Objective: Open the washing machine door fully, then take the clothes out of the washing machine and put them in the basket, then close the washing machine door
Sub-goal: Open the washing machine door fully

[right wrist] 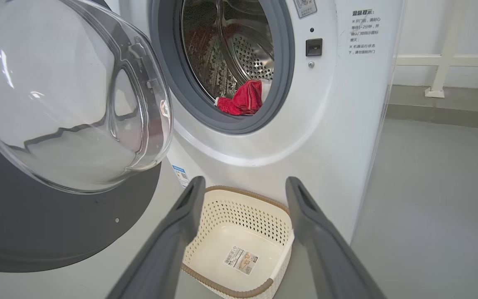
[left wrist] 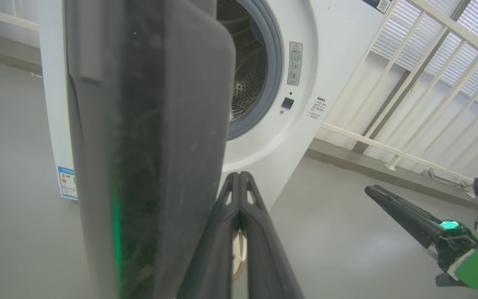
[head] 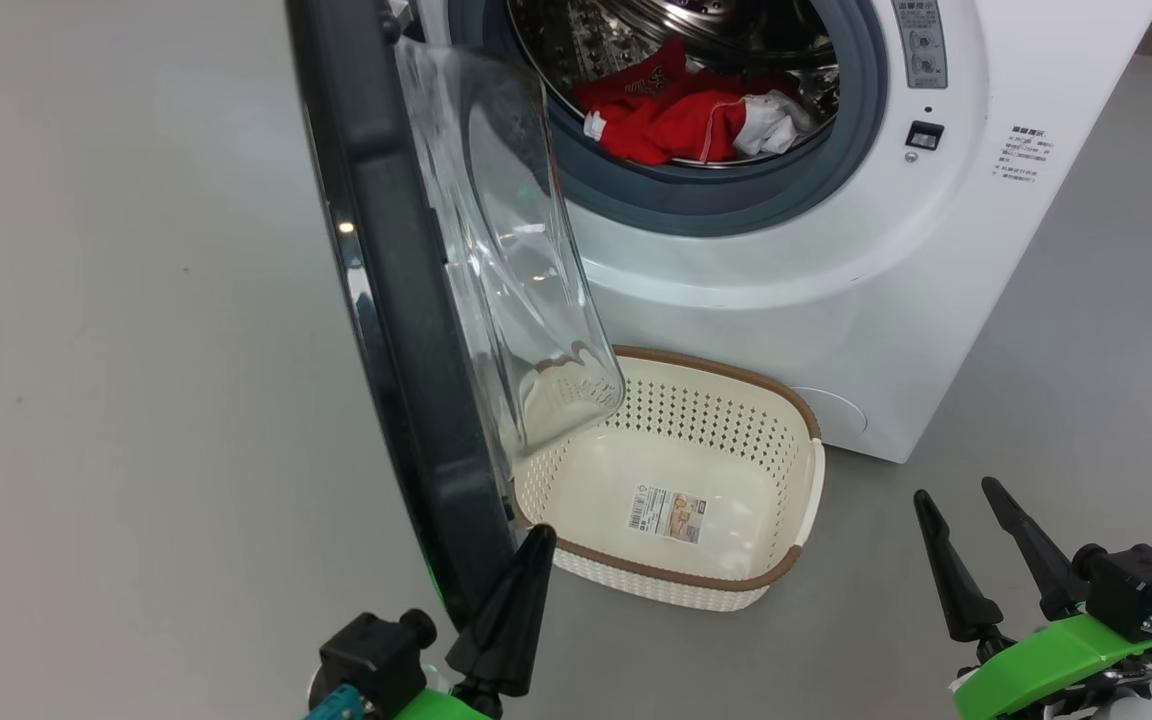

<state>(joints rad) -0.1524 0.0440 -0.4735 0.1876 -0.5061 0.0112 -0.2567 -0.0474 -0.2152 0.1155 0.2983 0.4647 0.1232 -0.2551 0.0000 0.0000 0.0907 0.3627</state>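
The washing machine [head: 836, 280] stands open, its door [head: 406, 300] swung out edge-on toward me with the glass bowl [head: 506, 250] facing right. Red and white clothes [head: 686, 115] lie in the drum's lower front; the right wrist view shows the clothes [right wrist: 243, 99] too. The cream basket [head: 676, 582] sits bare on the floor below the opening, partly behind the door. My left gripper [head: 536, 535] is shut, its tip right beside the inner side of the door's [left wrist: 139, 145] lower edge. My right gripper [head: 956, 492] is open and holds nothing, right of the basket [right wrist: 239, 211].
Grey floor stretches wide to the door's left and to the machine's right. A white railing [left wrist: 409, 104] and a wall stand behind on the right. The right gripper [left wrist: 369, 190] shows at the right of the left wrist view.
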